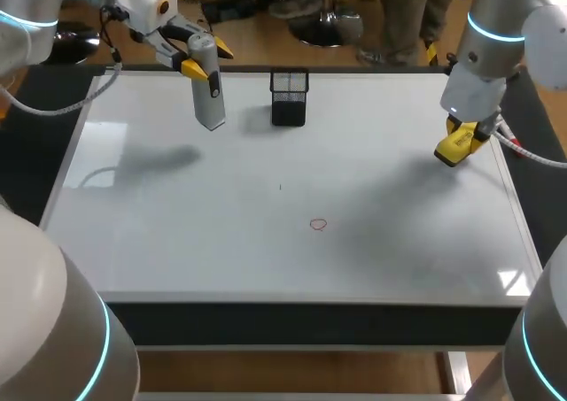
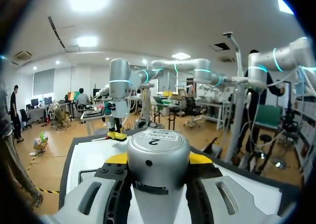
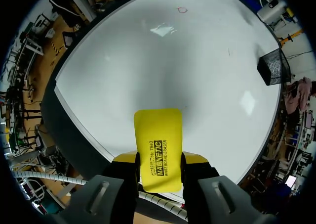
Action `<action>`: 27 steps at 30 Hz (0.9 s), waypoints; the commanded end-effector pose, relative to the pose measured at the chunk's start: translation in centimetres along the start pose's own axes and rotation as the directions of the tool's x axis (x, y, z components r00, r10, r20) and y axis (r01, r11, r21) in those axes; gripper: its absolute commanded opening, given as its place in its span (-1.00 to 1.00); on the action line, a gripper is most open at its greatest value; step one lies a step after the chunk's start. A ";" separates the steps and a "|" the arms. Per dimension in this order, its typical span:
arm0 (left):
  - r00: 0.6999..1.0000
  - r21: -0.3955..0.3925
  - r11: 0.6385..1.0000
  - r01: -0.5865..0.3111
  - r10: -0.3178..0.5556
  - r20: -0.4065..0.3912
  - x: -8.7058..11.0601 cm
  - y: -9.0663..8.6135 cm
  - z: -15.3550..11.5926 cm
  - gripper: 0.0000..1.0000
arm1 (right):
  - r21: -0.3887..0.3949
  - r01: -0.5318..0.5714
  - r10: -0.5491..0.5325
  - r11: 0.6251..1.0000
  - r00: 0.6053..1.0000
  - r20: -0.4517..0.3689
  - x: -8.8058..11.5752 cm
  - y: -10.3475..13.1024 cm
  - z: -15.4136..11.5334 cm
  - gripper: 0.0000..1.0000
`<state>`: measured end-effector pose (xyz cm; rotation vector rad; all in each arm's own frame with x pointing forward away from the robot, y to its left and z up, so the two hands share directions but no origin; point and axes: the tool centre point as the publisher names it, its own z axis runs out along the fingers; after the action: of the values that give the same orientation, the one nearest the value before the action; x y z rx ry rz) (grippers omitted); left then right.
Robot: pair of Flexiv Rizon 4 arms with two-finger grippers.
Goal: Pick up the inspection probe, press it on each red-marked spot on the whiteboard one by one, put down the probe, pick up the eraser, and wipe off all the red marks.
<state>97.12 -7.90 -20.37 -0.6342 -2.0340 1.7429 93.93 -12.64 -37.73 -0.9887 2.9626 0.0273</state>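
Note:
My left gripper (image 1: 205, 62) is shut on the grey inspection probe (image 1: 209, 96), which hangs tip down over the back left of the whiteboard (image 1: 177, 242). In the left wrist view the probe's round silver end (image 2: 158, 157) fills the space between the yellow-tipped fingers (image 2: 116, 158). My right gripper (image 1: 462, 134) is shut on the yellow eraser (image 1: 456, 146) near the board's right edge. The eraser (image 3: 158, 147) sticks out ahead of that gripper (image 3: 158, 160). A small red circle mark (image 1: 318, 225) (image 3: 182, 9) sits on the board, front of centre.
A black mesh holder (image 1: 290, 97) (image 3: 273, 68) stands at the back middle of the board. A tiny dark speck (image 1: 281, 187) lies near the centre. Black table edges frame the whiteboard.

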 end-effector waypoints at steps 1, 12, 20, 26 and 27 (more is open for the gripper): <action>1.000 0.002 1.000 0.000 0.000 -0.008 -0.2 0.0 -0.2 -1.00 | 0.001 0.002 -0.002 1.000 1.000 -0.003 0.0 -0.1 0.0 -1.00; 1.000 0.002 1.000 0.000 0.000 -0.008 -0.2 0.0 -0.2 -1.00 | 0.008 0.051 -0.051 0.999 0.999 -0.019 0.1 2.3 -0.1 -1.00; 1.000 0.002 1.000 0.000 0.000 -0.008 -0.2 0.0 -0.2 -1.00 | 0.013 0.198 -0.197 0.980 0.979 -0.045 0.6 8.0 -1.2 -1.00; 1.000 0.002 1.000 0.000 0.000 -0.008 -0.2 0.0 -0.2 -1.00 | 0.035 0.307 -0.304 0.951 0.950 -0.077 0.7 13.3 -1.3 -1.00; 1.000 0.002 1.000 0.000 0.000 -0.008 -0.2 0.0 -0.2 -1.00 | 0.035 0.319 -0.316 0.947 0.945 -0.080 0.7 14.2 -1.2 -1.00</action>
<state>97.20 -7.92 -20.41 -0.6365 -2.0316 1.7420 86.28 -3.28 -36.60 -1.4712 2.8277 -0.0039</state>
